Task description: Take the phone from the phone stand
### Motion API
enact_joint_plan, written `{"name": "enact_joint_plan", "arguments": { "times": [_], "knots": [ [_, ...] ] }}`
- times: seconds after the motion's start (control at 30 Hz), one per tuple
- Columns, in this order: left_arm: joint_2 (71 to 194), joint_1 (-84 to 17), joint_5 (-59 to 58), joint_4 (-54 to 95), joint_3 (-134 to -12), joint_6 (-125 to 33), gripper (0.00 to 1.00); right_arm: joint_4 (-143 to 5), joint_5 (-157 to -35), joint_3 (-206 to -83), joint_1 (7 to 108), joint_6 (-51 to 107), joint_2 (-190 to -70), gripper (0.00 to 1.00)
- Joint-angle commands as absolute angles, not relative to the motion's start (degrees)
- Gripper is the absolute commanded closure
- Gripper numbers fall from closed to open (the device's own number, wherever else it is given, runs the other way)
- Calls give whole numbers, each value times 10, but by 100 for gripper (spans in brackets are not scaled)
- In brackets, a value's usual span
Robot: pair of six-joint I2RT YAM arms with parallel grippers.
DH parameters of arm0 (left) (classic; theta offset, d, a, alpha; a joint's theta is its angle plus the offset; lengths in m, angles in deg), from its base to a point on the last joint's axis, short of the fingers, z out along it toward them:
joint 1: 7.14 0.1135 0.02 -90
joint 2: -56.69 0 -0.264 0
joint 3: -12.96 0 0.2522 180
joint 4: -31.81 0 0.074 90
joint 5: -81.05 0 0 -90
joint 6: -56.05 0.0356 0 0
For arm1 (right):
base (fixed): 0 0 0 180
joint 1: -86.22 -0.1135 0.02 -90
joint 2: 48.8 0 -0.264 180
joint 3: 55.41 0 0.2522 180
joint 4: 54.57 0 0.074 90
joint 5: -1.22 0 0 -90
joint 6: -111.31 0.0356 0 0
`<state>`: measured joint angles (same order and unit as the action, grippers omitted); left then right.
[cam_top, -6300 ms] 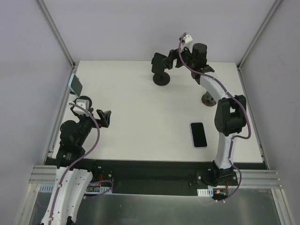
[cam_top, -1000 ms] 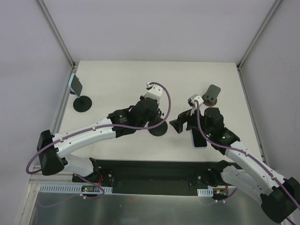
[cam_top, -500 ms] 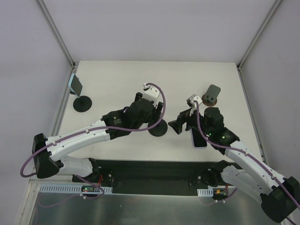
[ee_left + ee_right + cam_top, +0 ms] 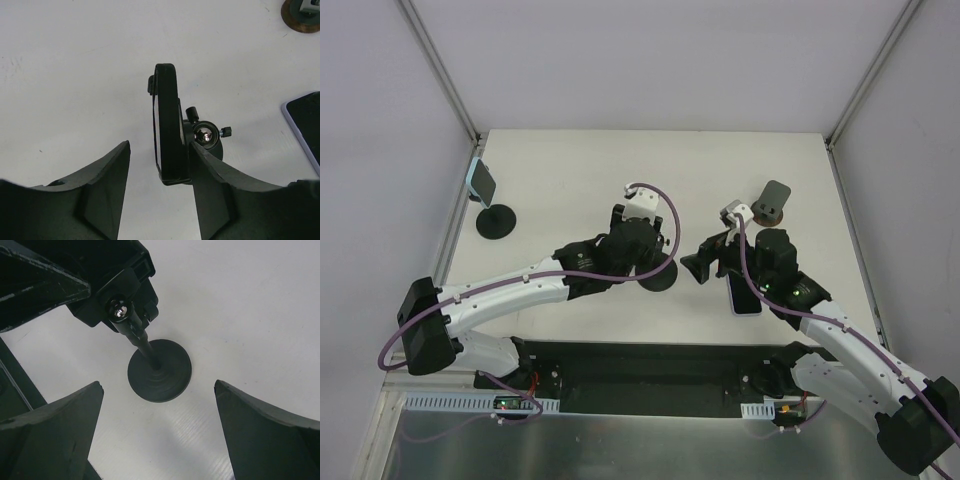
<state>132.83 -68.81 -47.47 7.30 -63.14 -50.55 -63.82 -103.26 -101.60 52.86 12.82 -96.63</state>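
Observation:
A black phone stand [image 4: 660,272] stands at the table's middle, its round base [image 4: 159,370] seen in the right wrist view. Its dark cradle plate [image 4: 168,127] shows edge-on between my left gripper's fingers. My left gripper [image 4: 653,250] [image 4: 160,147] is closing around that plate, right finger [image 4: 210,175] close against the ball joint, left finger apart from it. My right gripper [image 4: 700,265] [image 4: 159,386] is open just right of the stand. A dark phone [image 4: 744,297] [image 4: 306,125] lies flat under my right arm. A light-blue phone [image 4: 480,180] sits on another stand [image 4: 497,222] at far left.
A third stand with a brown base [image 4: 775,200] [image 4: 301,14] is at the back right. Grey walls and metal rails border the table on three sides. The two arms are close together over the middle stand.
My left gripper's jaws have been closing around the cradle plate and the wrist shifted a good way. The right arm has moved too.

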Motion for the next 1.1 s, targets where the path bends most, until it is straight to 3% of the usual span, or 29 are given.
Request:
{"name": "enact_joint_plan", "arguments": {
  "times": [0.0, 0.63, 0.93, 1.07],
  "knots": [
    [1330, -688, -505, 130, -625, -508, 54, -609, -1021, -1019, 526, 128, -959, 4],
    [1336, -688, -466, 140, -614, -500, 100, -532, -1078, -1096, 499, 108, -1108, 4],
    [1325, -688, -433, 140, -614, -495, 100, -516, -1082, -1143, 463, 94, -1197, 1],
    [1318, -688, -410, 139, -611, -491, 100, -506, -1093, -1158, 459, 93, -1230, 8]
  ]
}}
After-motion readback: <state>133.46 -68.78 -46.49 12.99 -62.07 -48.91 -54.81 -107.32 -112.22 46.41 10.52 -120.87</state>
